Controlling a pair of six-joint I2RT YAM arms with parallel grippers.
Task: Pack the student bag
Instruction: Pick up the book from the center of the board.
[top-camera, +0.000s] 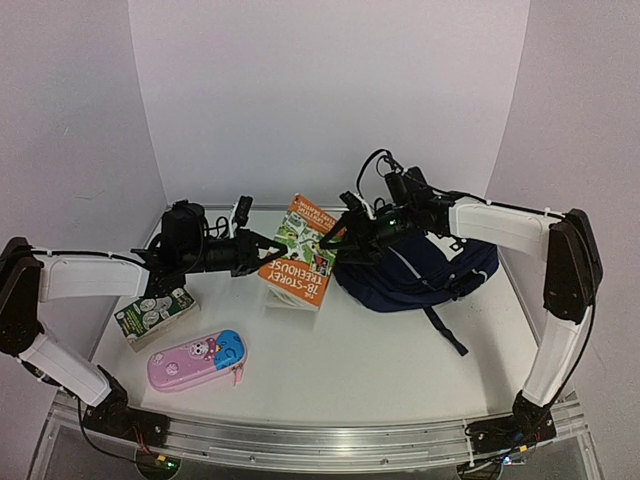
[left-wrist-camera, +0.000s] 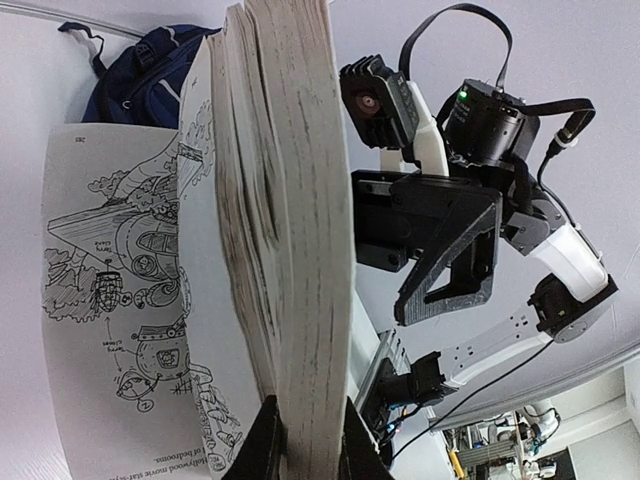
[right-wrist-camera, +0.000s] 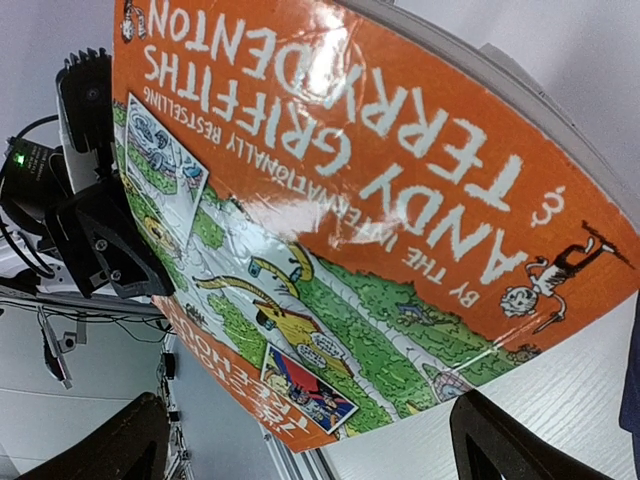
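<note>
The student bag (top-camera: 432, 268) lies slumped on the table (top-camera: 380, 350), right of centre and toward the back, with one dark strap trailing toward the near edge. Our left gripper (top-camera: 262, 246) is clamped on a thick orange paperback (top-camera: 298, 255), holding it upright just left of the bag. In the left wrist view a few leaves splay away from the block of pages. Our right gripper (top-camera: 342, 232) hangs over the bag's left end with its jaws spread wide, the book's cover filling its camera. We cannot tell whether it touches the book. A pink-and-blue pencil case (top-camera: 197, 359) and a small green book (top-camera: 153, 315) lie front left.
</note>
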